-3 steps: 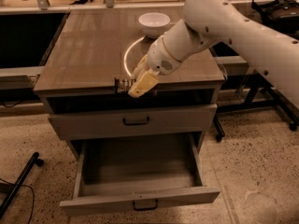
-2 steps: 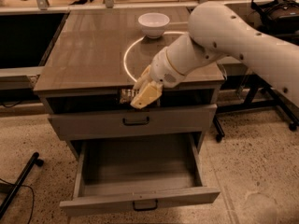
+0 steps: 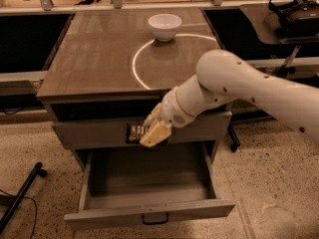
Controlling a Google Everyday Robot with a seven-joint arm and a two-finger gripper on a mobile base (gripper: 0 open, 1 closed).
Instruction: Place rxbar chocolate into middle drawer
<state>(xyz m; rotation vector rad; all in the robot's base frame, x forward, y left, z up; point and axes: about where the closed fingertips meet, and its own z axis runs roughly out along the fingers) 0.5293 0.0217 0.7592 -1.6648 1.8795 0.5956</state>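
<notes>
Cream-coloured two-finger gripper at the end of my white jointed arm is positioned in front of the closed grey-beige upper drawer front, above the pulled-out, wide, shallow grey-beige middle drawer; my fingers are clamped on the small flat dark-wrapped rxbar chocolate, which projects sideways from the fingertips, held clear above the drawer floor; the round white bowl stands near the far edge of the glossy brown cabinet top.
</notes>
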